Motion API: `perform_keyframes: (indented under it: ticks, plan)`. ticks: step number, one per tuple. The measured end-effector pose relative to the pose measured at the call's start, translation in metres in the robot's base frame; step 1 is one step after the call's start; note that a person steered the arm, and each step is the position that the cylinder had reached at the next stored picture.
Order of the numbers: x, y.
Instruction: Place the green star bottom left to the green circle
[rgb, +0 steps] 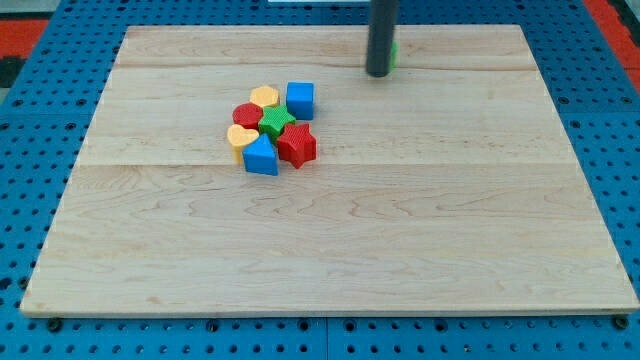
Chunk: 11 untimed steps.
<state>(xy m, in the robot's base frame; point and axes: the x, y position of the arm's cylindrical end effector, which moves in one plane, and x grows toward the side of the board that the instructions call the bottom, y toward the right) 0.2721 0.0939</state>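
The green star (276, 121) sits in the middle of a tight cluster of blocks left of the board's centre. The green circle (393, 50) is near the view's top, almost wholly hidden behind my rod; only a thin green edge shows at the rod's right side. My tip (379, 73) rests on the board right beside the green circle, far up and to the right of the green star.
Around the green star are a blue cube (300, 99), a yellow block (264, 97), a red round block (247, 114), a yellow heart (241, 137), a blue block (261, 157) and a red star (297, 145). The wooden board (330, 250) lies on a blue pegboard.
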Motion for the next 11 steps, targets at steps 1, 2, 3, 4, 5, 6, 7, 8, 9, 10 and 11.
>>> perform_keyframes:
  ticks: [1, 2, 3, 4, 5, 6, 7, 8, 9, 10, 11]
  plan:
    - [0.037, 0.004]
    - [0.155, 0.002]
    - [0.209, -0.047]
    - [0.220, -0.129]
    - [0.181, -0.191]
    - [0.152, -0.226]
    - [0.137, -0.198]
    - [0.136, -0.155]
    - [0.108, -0.135]
    - [0.092, -0.135]
    - [0.087, -0.125]
